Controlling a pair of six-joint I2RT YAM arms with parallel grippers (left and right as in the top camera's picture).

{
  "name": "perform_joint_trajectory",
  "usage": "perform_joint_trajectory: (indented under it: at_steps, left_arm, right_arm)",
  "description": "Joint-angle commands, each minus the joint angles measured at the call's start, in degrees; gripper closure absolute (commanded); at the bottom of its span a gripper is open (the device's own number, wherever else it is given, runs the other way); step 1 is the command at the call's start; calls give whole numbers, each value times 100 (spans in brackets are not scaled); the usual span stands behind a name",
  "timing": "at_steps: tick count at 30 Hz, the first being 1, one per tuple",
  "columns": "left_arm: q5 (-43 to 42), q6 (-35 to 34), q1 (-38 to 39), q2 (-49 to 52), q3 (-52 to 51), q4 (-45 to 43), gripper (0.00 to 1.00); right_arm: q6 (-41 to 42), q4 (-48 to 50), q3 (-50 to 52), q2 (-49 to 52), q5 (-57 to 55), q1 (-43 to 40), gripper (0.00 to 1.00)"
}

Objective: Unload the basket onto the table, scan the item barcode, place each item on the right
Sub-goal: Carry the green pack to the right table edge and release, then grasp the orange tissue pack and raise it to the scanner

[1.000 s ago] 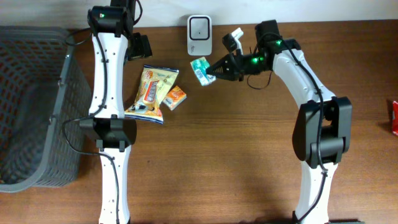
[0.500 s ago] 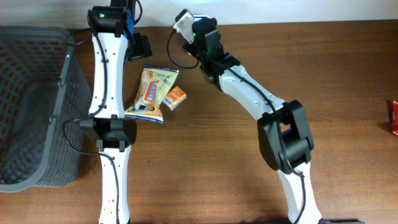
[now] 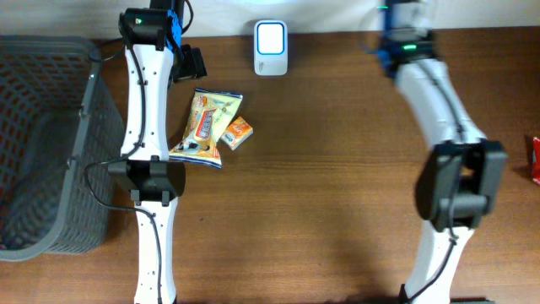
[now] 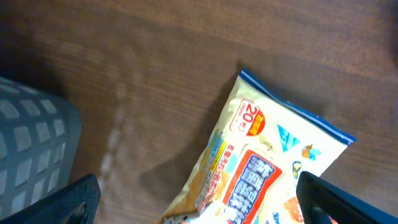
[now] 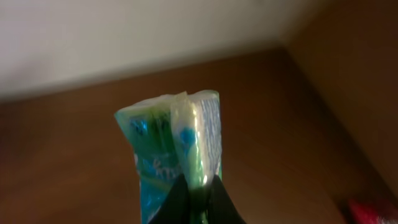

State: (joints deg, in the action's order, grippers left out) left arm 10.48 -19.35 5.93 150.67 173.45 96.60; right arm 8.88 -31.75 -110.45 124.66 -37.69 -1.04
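While my right gripper pinches the green packet, the left gripper hangs spread wide.
The packet juts out just past the pinch; I see a yellow snack bag lying under the left jaws.

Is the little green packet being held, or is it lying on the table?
Held. In the right wrist view, the right end effector is shut on the bottom edge of the green packet, which stands up from its grip.
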Motion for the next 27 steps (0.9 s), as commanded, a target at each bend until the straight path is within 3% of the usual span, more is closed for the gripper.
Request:
perform_joint_trajectory:
  at_steps: [1,7,8,9,10,11,13,18,19,22,25,27]
  left_arm:
    - [-37,-55,-9,68,-7,13,1]
    - [-37,-55,-9,68,-7,13,1]
    - [-37,-55,-9,68,-7,13,1]
    - [-37,-55,-9,68,-7,13,1]
    - [-37,-55,-9,68,-7,13,1]
    - [-37,-55,-9,68,-7,13,1]
    - [-37,-55,-9,68,-7,13,1]
    - [-37,-55,-9,68,-7,13,1]
    - [-37,-55,-9,68,-7,13,1]
    - [-37,-55,-9,68,-7,13,1]
    - [-37,-55,-9,68,-7,13,1]
    - [-37,-55,-9,68,-7,13,1]
  right_arm:
    - [925,-1023,52,-120,673,-1126,96]
    - [922,-1825,63,-83,1519,-3178,95]
    - [925,-1840,68,-50,1521,-3359,84]
    - [922,-1821,74,-42,1521,-3429,58]
    - [918,-1777,74,-42,1521,-3475,17]
    - [820,-1786,74,-44,1528,-3482,1]
    - [787,-1875,72,-48,1884,-3386,1]
    - [120,-1893,72,-90,7490,-2452,1]
    - [-192,-1961,72,-81,7825,-2022,1]
    - [-350,-2044,79,0,7761,-529,7]
    - [1167,-1687,79,238,7606,940,7]
    - [3097,-1576,79,437,6301,1812,7]
